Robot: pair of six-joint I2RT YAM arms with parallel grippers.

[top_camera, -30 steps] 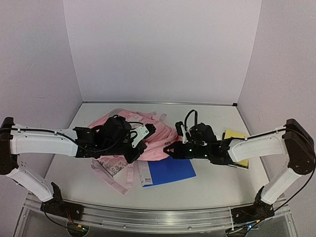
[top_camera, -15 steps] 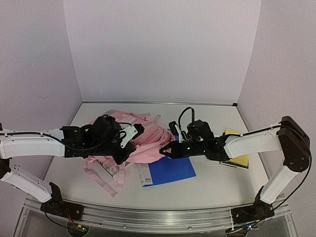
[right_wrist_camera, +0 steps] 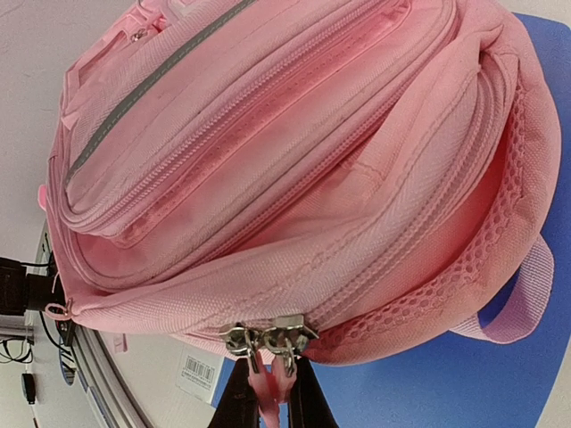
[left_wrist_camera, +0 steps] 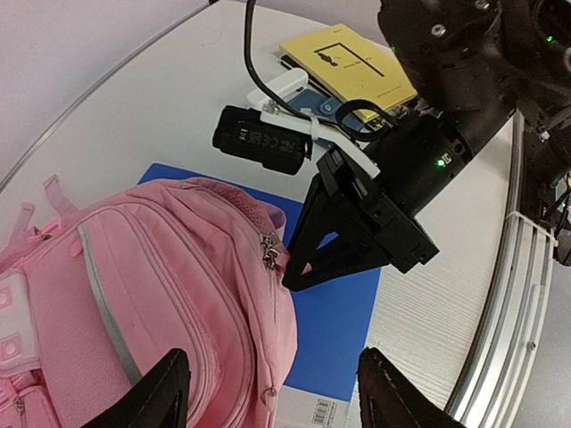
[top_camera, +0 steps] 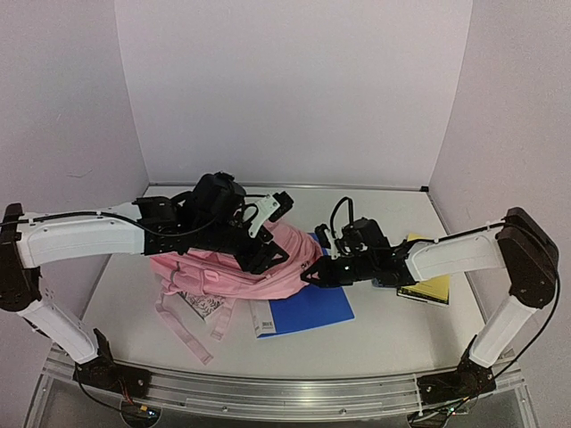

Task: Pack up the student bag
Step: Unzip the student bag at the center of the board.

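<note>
Where its zip sliders [right_wrist_camera: 266, 339] meet, the plump pink student bag [top_camera: 223, 267] is pinched by the right gripper [right_wrist_camera: 270, 406]. Left gripper [left_wrist_camera: 272, 366]: fingers [left_wrist_camera: 165, 397] apart

One student bag [top_camera: 223, 272], one blue book [top_camera: 312, 308], one yellow booklet [top_camera: 433, 290].

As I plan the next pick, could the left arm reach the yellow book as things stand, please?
Probably not: the right arm lies across the way, covering part of the yellow book, its jaws shut on the student bag's zip pull.

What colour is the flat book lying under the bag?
The book is blue; the top external view shows it best.
</note>
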